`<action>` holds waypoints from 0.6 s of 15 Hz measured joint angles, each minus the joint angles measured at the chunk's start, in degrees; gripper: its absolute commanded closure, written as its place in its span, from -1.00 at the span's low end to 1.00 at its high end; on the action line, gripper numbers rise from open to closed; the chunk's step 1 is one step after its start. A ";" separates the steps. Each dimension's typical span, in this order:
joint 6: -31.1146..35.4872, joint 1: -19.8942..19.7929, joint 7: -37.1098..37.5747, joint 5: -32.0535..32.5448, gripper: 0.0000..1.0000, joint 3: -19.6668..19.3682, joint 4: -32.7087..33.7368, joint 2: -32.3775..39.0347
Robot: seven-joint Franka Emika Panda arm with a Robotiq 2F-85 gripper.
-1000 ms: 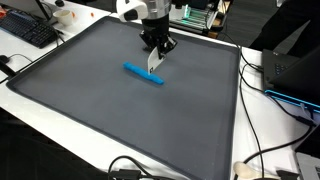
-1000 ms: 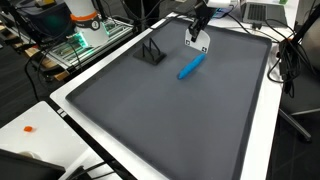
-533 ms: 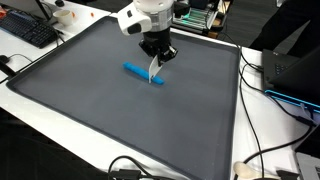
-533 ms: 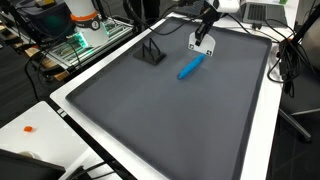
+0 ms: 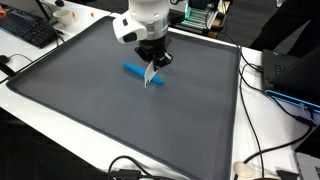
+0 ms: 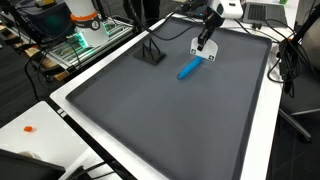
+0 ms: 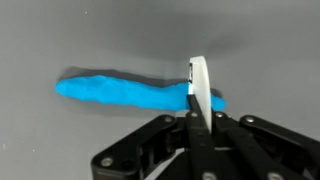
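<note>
A blue, elongated soft strip (image 5: 136, 70) (image 6: 189, 68) lies on the dark grey mat (image 5: 90, 100). My gripper (image 5: 153, 62) (image 6: 204, 38) hangs just above one end of the strip, shut on a thin white flat blade (image 5: 150, 77) (image 6: 200, 47) that points down at the mat. In the wrist view the white blade (image 7: 199, 85) stands edge-on between the shut jaws of my gripper (image 7: 197, 125). It crosses the right end of the blue strip (image 7: 120, 90). I cannot tell whether the blade's tip touches the strip.
A small black wire stand (image 6: 150, 52) sits on the mat's far side. White table borders (image 5: 265, 110) ring the mat, with cables (image 5: 275, 95), a keyboard (image 5: 30, 30) and electronics (image 6: 85, 30) beyond. A small orange bit (image 6: 30, 128) lies on the white border.
The wrist has swung and tilted over the last second, and the white blade has moved slightly along the strip's end. The jaws stay shut; the blue strip has not moved.
</note>
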State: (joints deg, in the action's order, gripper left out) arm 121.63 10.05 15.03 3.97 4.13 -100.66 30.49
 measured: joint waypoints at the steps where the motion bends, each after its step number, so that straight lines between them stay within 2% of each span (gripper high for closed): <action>1: 0.00 0.01 -0.13 0.00 0.98 0.00 0.22 0.31; 9: 0.16 0.02 -0.50 0.00 0.98 -0.01 0.62 1.50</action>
State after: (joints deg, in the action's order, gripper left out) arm 121.79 10.07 14.53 3.97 4.12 -100.04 31.99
